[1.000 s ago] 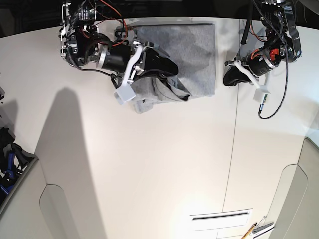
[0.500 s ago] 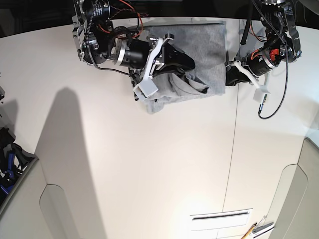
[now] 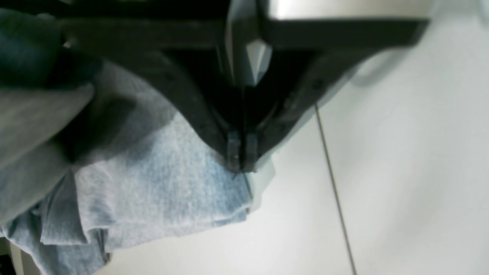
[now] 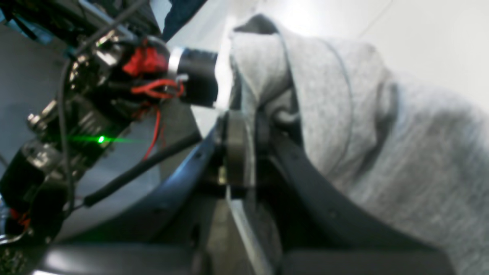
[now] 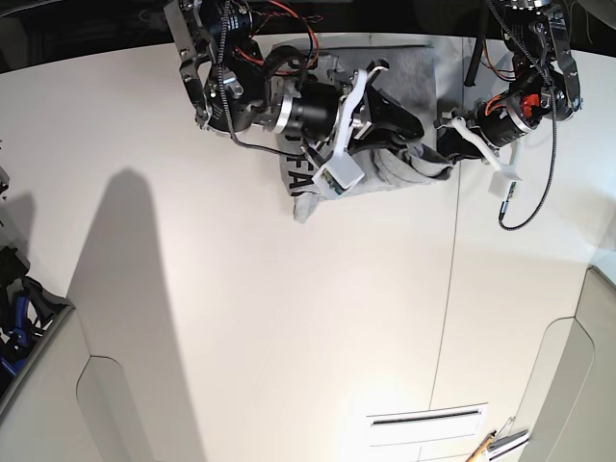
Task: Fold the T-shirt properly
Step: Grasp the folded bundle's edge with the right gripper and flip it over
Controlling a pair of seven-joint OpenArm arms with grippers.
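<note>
You are looking at a fold that is well under way but not yet finished. The T-shirt [image 5: 375, 168] is lying at the far edge of the table [image 5: 289, 318], folded into a broad, mostly flat rectangle. A strip with black lettering is showing on its near left side, and loose cloth is trailing toward you there.

The right gripper [image 4: 244, 126] is pinching a thick roll of grey cloth, jaws nearly together with the fabric between them, and is carrying that layer across the shirt toward the other arm. In the base view this arm is covering most of the garment.

The left gripper [image 3: 240, 160] is closed tight at the shirt's edge beside the table seam [image 3: 332, 179]. It appears to be pinning or nipping the hem there, though the wrist view is blurred and you cannot tell for sure that cloth is between the tips.

What is remaining, as I judge it: laying the carried layer flat, squaring the edges, tucking the trailing part, and probably one more fold.

Around the work, the cables [image 5: 525, 207] of the left arm are hanging just beside the shirt. A grey bin [image 5: 24, 327] is sitting well apart at the near left, and a vent slot [image 5: 423, 419] is lying well apart near you. The two arms are working close together, so the crowding between them is the main hindrance.
</note>
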